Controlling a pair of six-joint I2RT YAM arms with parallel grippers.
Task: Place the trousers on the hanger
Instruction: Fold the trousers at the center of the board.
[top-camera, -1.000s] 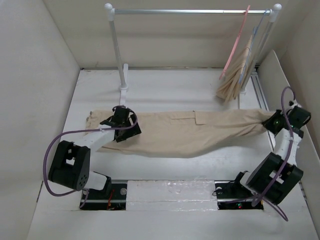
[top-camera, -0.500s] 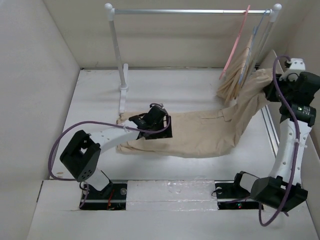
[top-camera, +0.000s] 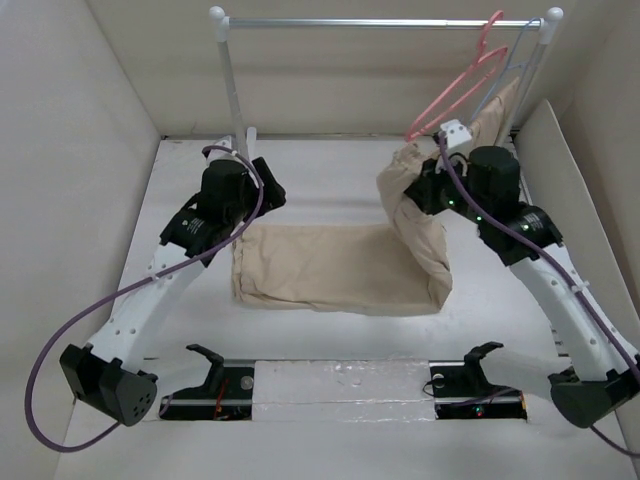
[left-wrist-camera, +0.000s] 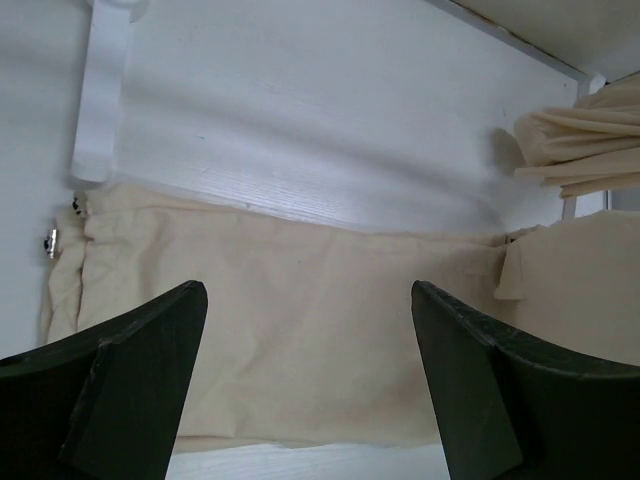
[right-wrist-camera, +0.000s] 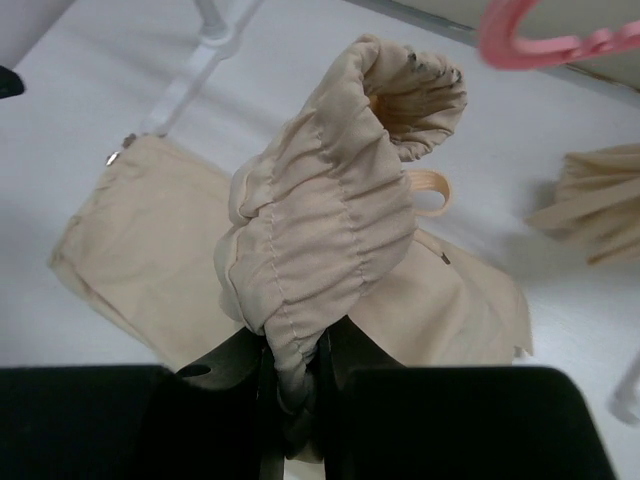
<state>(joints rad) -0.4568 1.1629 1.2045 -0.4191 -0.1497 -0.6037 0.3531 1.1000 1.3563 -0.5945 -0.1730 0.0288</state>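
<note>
— While the right gripper (right-wrist-camera: 295, 385) is the one clamped on cloth, what exactly has it got?
— A gathered end of the trousers (right-wrist-camera: 320, 230), pinched tight, with the bunch standing above the jaws. The wrist view shows no gap between them.
— Which way from there is the hanger (top-camera: 455, 92)?
— Up and beyond, a little to the right. It hangs by its hook from the rail (top-camera: 380, 22), its lower end near the raised bunch. From overhead I cannot tell whether they touch. The wrist view shows pink just past the top of the bunch, apart from it.
— So the right arm is nearer?
— Clearly. The left gripper (left-wrist-camera: 305, 300) is well apart from the hanger, hovering over the other end of the trousers, its fingers (left-wrist-camera: 130, 380) spread wide with nothing between them.
— How do the trousers lie?
— Long axis left to right across the table (top-camera: 330, 170). Most of the cloth lies flat, and at the right it turns upward in a fold to the held end.
— What does the next move turn on?
— My judgement: carrying that bunch left and down to fold the trousers over on the table, without snagging the hanger.
</note>
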